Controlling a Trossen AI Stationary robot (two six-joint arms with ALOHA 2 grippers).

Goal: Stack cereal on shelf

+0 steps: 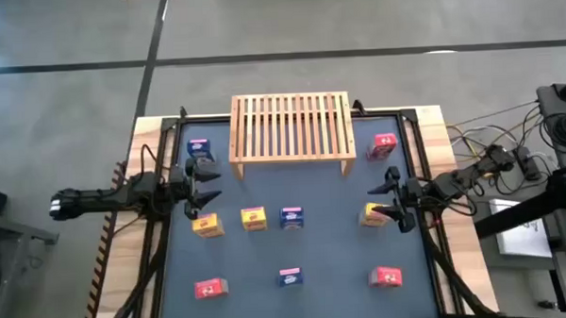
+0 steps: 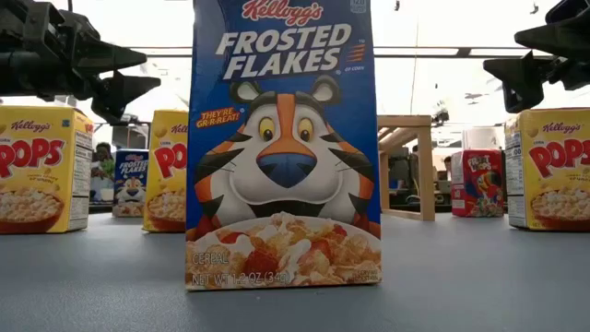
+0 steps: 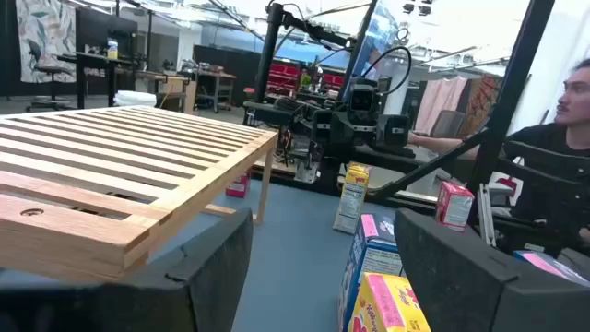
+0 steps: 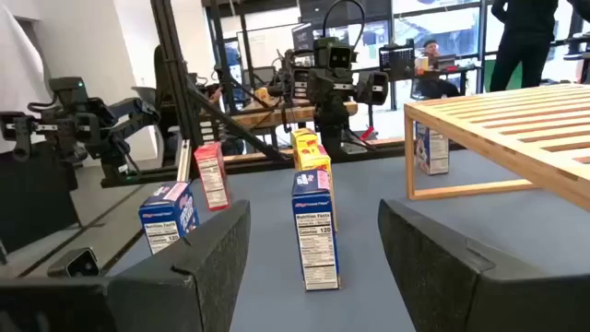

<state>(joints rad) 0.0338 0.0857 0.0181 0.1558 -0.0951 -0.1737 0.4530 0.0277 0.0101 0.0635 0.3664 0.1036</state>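
Shelf (image 1: 290, 127) is bare, sitting at the far middle of the bench (image 1: 334, 261). Nothing is stacked yet, so the step in hand is the first pick.

Boxes relative to the shelf:
- Blue box (image 1: 199, 147) just off its left end.
- Red box (image 1: 383, 144) just off its right end.
- In front of the shelf, a row: yellow (image 1: 207, 225), yellow (image 1: 254, 219), blue (image 1: 291, 216), yellow (image 1: 374, 213).
- Farther out from that row: red (image 1: 208, 288), blue (image 1: 289, 277), red (image 1: 386, 277).

Left end effector (image 1: 206, 183) hangs off the shelf's front-left corner, fingers apart and holding nothing, between the blue box and the leftmost yellow one. Right end effector (image 1: 390, 199) is off the front-right corner, also spread and empty, next to the rightmost yellow box.

My call on doing this well:
- Each arm takes its nearest yellow.
- Close across the narrow faces and low enough that the box doesn't tip; light cardboard, so don't crush it.
- Lift clear of the shelf's front rail before moving over the slats.
- Start at one end to leave room for the rest.
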